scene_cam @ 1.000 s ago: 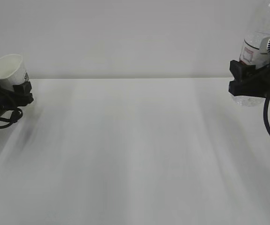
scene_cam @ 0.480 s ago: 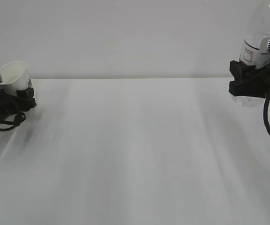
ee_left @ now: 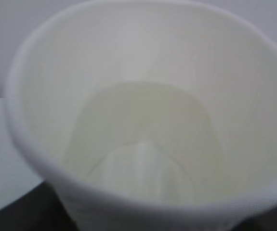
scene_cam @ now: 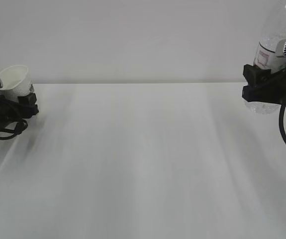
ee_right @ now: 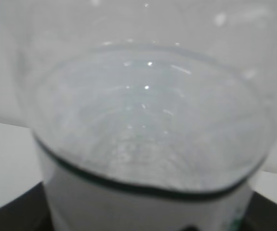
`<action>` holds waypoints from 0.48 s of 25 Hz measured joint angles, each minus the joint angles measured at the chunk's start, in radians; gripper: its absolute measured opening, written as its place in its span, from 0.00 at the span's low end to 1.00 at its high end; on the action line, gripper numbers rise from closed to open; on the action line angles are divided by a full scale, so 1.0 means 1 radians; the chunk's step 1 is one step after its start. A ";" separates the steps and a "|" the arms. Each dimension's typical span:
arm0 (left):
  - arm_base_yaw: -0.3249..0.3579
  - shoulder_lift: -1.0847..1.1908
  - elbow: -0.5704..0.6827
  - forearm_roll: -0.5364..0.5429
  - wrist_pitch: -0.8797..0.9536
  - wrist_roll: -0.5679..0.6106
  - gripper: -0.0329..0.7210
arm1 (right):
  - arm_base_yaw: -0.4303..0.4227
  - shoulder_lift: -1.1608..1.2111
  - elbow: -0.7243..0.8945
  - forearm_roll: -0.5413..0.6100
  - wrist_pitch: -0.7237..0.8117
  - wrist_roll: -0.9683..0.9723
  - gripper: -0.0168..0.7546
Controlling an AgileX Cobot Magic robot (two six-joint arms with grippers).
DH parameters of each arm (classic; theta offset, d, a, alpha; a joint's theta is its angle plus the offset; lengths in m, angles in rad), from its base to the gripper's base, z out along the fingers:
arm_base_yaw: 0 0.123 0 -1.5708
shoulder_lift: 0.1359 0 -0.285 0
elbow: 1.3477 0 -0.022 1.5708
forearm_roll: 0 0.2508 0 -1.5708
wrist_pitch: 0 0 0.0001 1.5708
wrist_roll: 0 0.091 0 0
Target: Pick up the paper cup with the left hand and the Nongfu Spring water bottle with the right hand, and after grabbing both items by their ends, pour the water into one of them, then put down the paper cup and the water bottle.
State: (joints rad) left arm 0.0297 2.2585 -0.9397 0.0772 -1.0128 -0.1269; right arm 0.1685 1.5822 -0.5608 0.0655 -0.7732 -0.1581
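The left hand (scene_cam: 26,102) sits low at 9 o'clock of the exterior view, its jaws closed around the cup (scene_cam: 14,79). The right hand (scene_cam: 254,84) hangs higher at 3 o'clock, clamped on the bottle (scene_cam: 269,55), cable looping below.

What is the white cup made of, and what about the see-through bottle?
The paper cup looks like thin matte paper: white outside, cream and dull inside, with a rolled rim. The water bottle looks like clear glossy plastic: you can see through it, it shows small bright glints, and a printed label wraps it.
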 joint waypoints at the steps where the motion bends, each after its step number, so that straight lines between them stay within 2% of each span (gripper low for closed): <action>1: 0.000 0.000 0.000 0.000 0.000 0.000 0.74 | 0.000 0.000 0.000 0.000 0.000 0.001 0.63; 5: 0.000 0.002 0.000 0.003 0.005 0.000 0.89 | 0.000 0.000 0.000 0.000 0.001 0.019 0.63; 12: 0.000 -0.005 -0.004 0.005 0.038 0.000 0.93 | 0.000 0.000 0.000 0.000 0.001 0.025 0.63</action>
State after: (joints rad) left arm 0.0297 2.2538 -0.9442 0.0827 -0.9743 -0.1269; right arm 0.1685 1.5822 -0.5608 0.0655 -0.7725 -0.1329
